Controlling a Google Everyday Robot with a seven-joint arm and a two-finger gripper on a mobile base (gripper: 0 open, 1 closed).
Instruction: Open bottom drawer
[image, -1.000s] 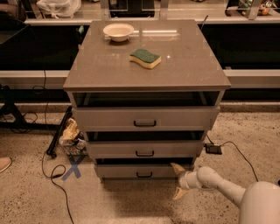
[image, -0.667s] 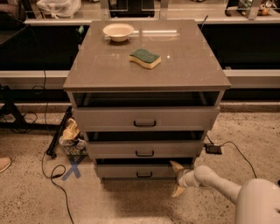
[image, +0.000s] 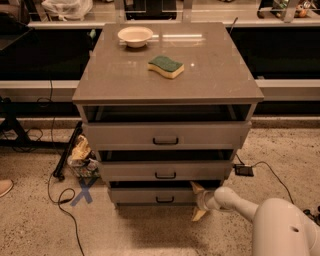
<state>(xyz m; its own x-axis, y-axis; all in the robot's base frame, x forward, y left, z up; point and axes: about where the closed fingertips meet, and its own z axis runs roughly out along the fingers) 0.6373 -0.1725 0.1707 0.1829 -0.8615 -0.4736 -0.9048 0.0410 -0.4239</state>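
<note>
The bottom drawer (image: 150, 196) is the lowest of three grey drawers in the cabinet, with a small black bar handle (image: 164, 200). It stands slightly pulled out, like the middle drawer (image: 165, 170) and top drawer (image: 166, 135) above it. My gripper (image: 197, 201) reaches in from the lower right on a white arm (image: 240, 205). Its cream fingers are spread apart, one at the drawer's upper right corner (image: 197, 187), one below the front (image: 198, 215). It sits right of the handle and holds nothing.
On the cabinet top (image: 125, 75) lie a green-and-yellow sponge (image: 166, 66) and a cream bowl (image: 135, 36). Crumpled bags (image: 82, 156) and black cables (image: 60, 195) lie on the floor at left, by a blue X mark (image: 83, 192). A small black box with cable (image: 244, 170) lies at right.
My gripper has moved a little to the left, closer against the right end of the bottom drawer front. The drawers have not visibly moved.
</note>
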